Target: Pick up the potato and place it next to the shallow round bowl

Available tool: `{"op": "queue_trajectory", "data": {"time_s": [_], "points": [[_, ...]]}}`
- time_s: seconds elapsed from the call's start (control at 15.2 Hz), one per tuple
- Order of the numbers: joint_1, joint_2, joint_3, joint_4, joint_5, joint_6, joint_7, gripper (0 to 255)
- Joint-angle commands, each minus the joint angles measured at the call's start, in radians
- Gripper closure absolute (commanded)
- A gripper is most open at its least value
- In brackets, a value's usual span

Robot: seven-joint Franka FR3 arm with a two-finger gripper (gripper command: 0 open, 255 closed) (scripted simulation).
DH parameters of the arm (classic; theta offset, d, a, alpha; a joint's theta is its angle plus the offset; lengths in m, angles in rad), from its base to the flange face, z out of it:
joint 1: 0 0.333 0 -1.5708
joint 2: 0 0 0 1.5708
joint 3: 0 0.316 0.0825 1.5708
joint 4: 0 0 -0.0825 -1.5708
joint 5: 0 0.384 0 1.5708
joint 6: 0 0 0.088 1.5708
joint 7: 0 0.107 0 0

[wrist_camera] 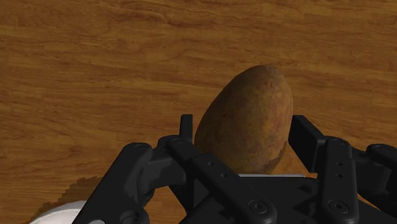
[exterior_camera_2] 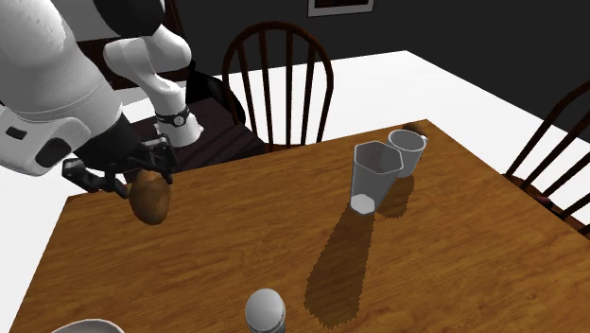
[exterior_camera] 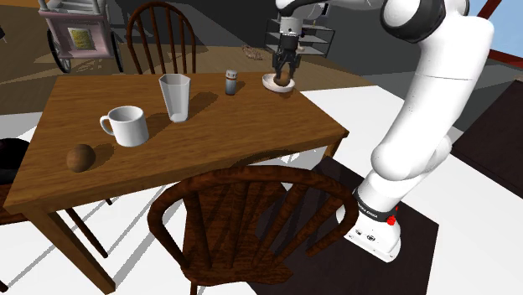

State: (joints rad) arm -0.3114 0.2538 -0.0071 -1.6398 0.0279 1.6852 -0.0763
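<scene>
The tool (exterior_camera: 285,69) is gripping the potato (wrist_camera: 245,119), one black finger pressing on each flank. The potato is hanging in the air under the tool, clear of the bench (wrist_camera: 95,76).

The potato is egg-shaped and smooth, so I'd worry that it is going to roll once it is let go. Released from this height it would likely bounce and wander off, perhaps away from the shallow white bowl (wrist_camera: 57,215) sitting just to one side of the tool and below it. The bowl being that close is the other risk: if the tool comes down drifting towards it, a finger or the potato could clip the rim and shove or tip it. A small shaker (exterior_camera_2: 265,310) is standing near the bowl, on the side away from the tool, and a rolling potato might knock it over.

The white arm (exterior_camera: 427,100) is rising from its stand and reaching out over the bench. Its wrist is bending so that the tool is pointing straight down at bare wood.
</scene>
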Motion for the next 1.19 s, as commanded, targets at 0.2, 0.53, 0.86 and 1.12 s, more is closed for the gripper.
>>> {"op": "queue_trajectory", "data": {"time_s": [0.2, 0.53, 0.86, 1.12], "points": [[-0.066, 0.037, -0.042, 0.048, -0.010, -0.013, -0.107, 255], [-0.134, 0.098, -0.080, 0.136, -0.016, -0.040, -0.210, 255], [-0.205, 0.185, -0.113, 0.265, -0.016, -0.081, -0.309, 255], [-0.267, 0.279, -0.134, 0.410, -0.011, -0.129, -0.385, 255]]}}
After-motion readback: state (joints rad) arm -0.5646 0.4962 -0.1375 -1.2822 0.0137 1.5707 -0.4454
